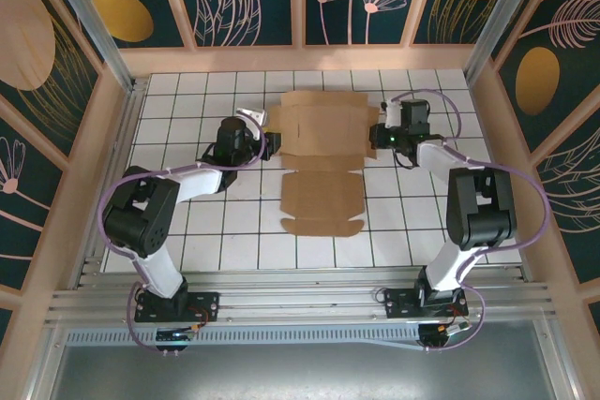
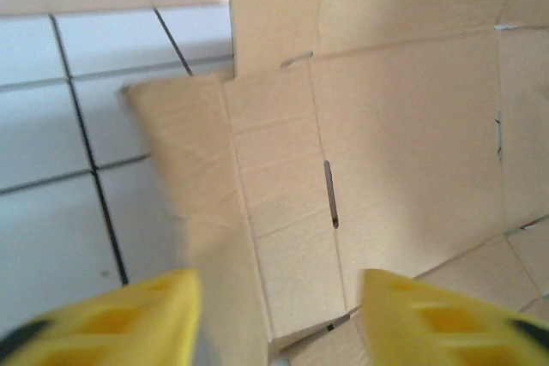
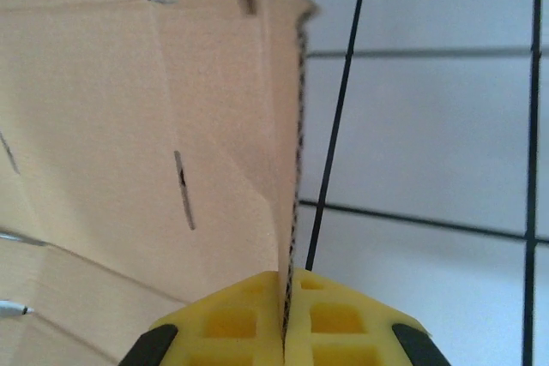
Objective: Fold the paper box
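Right jaws pinch paper box (image 3: pixel 129 109), left jaws parted.

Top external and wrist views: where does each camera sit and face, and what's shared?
Top external: above and behind both arms, looking down at table, paper box.
Left wrist: over the box's left flaps; open left gripper at bottom.
Right wrist: along its right edge; right gripper shut on it.
Shared: the box.

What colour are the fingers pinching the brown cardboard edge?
Yellow; the right gripper's fingers show clearest in the right wrist view.
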You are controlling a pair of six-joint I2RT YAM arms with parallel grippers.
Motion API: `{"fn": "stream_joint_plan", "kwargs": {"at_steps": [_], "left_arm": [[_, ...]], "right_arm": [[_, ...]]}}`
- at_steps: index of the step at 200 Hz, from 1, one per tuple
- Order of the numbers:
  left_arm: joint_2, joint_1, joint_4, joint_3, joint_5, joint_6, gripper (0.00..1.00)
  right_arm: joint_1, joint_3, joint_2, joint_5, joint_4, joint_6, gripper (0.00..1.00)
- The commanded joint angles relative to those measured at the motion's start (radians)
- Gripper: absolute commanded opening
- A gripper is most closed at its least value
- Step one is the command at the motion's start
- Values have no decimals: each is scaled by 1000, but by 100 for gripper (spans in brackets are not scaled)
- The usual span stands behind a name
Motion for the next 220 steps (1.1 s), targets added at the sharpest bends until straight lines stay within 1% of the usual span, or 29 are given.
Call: {"fn": "stream_joint_plan", "kwargs": {"at_steps": [1,10,15,22,35,44,51,72,85,89,105,122,143,161,168,188,207,220], "left_arm": [[-142,5,86,-7,-49,119,73],[-179,5,134,-33,5,213,84],[-193,5,153,-43,39,274,92],[-207,4,150,-40,63,342,98],[-200,5,78,15,63,450,99],[-174,5,-14,71,73,532,99],[-149,5,-84,150,84,592,99],[-55,5,-277,320,149,760,99],[-25,5,-350,395,208,842,99],[5,5,-362,413,228,862,99],[55,5,-417,485,305,913,99],[113,5,-453,558,349,916,99],[183,5,-432,608,352,888,99],[227,5,-335,609,309,848,99],[241,5,-307,608,296,842,97],[264,5,-296,621,289,829,87],[251,5,-267,586,291,813,71],[231,5,-244,549,287,808,59]], "right_arm": [[70,-51,-102,204,157,-159,0],[86,-76,-129,245,206,-202,0],[92,-88,-142,257,230,-218,0],[96,-107,-162,255,265,-246,0],[104,-161,-200,225,348,-299,0],[108,-202,-222,211,412,-328,0],[110,-225,-238,197,447,-342,0],[111,-247,-246,147,465,-365,0],[112,-251,-241,125,459,-372,0],[112,-252,-239,119,458,-372,0],[115,-257,-232,97,460,-367,0],[118,-258,-223,89,464,-360,0],[120,-259,-213,76,473,-359,0],[121,-262,-210,69,479,-363,0],[121,-263,-209,67,480,-365,0],[121,-264,-203,68,477,-370,0],[121,-259,-190,71,469,-366,0],[121,-256,-178,74,467,-360,0]]}}
